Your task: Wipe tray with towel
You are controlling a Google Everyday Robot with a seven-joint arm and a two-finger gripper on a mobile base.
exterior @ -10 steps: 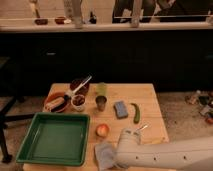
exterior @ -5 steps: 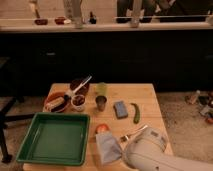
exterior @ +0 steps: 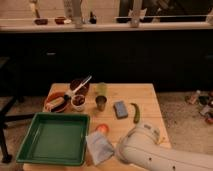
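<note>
Arm (exterior: 142, 145) shifted; jaws closed, hidden behind it, holding towel (exterior: 100, 146) near tray (exterior: 55, 140).

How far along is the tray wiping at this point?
Done: nothing visible; the tray holds no cloth. In hand: the towel is held up beside the tray's right rim; the arm ends at its right edge, hiding the shut gripper. Left: carry the towel into the tray and wipe.

Green tray (exterior: 52, 141), pale grey-blue towel (exterior: 100, 147), darker blue block (exterior: 120, 109), white arm (exterior: 146, 148)
</note>
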